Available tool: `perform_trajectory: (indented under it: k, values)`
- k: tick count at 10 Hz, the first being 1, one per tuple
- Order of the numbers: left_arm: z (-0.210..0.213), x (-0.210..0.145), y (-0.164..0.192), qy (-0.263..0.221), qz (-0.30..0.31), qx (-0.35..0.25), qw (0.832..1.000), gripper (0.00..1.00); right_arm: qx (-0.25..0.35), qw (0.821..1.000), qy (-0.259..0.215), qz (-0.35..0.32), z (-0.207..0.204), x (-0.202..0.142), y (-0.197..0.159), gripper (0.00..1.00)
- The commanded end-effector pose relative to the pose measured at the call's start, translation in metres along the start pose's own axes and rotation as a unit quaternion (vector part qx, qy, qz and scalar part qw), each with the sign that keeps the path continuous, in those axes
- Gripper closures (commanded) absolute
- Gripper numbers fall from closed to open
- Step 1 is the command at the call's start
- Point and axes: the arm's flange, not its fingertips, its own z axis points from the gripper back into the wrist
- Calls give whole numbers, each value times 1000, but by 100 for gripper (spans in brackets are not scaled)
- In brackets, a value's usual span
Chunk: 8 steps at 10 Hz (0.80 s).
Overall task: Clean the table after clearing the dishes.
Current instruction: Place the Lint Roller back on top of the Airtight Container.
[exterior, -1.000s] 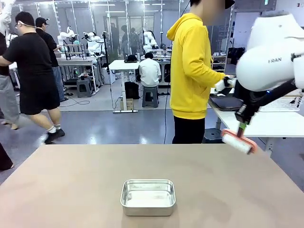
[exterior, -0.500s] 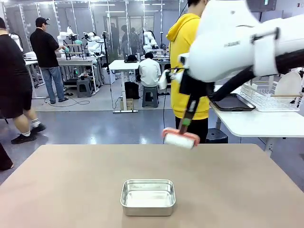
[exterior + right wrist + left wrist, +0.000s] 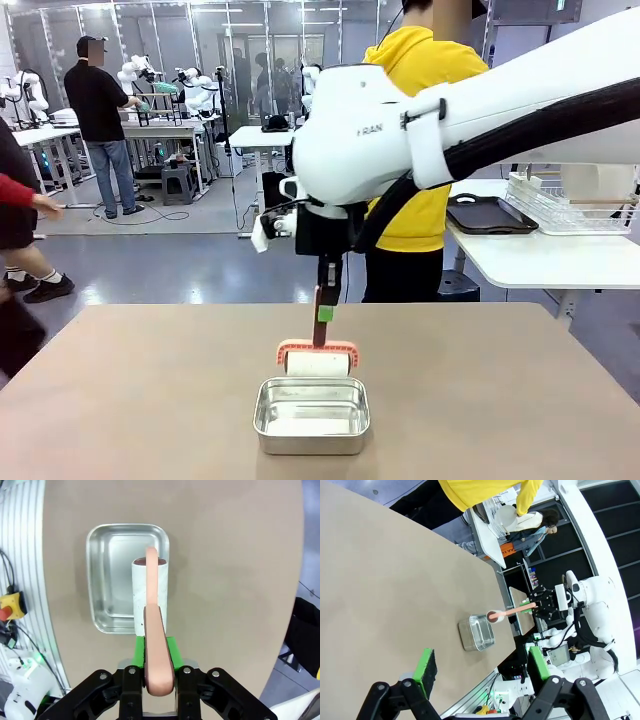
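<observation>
The right gripper (image 3: 154, 672) is clamped on the pink handle of a lint roller (image 3: 318, 360), roller end hanging down. Over the last second the right arm has swept in from the far right edge of the table (image 3: 500, 400), crossed in front of the person in yellow (image 3: 420, 150), and now holds the roller just above the far rim of the steel pan (image 3: 311, 415). In the right wrist view the white roll overlaps the pan's right half; whether it touches the pan's floor cannot be told.

The left gripper (image 3: 482, 667) hangs high above the table, well apart from the pan, its green pads (image 3: 426, 664) spread wide with nothing between them.

Dishes: none lie on the table. A dark tray (image 3: 480, 215) and a wire rack (image 3: 565, 205) stand on the white side table, well beyond the pan to the right, so clearing appears done.

Judgement: the tool has been brought to the pan, either to be set down in it or passed over it; the table itself shows no sign of rolling contact at this moment.
</observation>
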Motion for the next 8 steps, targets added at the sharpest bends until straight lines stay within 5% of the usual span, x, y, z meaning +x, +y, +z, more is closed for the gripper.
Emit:
perform_trajectory:
  k: [1, 8]
  values:
    - [1, -1, -3, -7, -1, -9, 1000, 7, 15, 999, 27, -22, 6, 18, 4, 79]
    - [1, -1, -3, -7, -1, -9, 1000, 7, 40, 999, 8, 10, -16, 15, -2, 79]
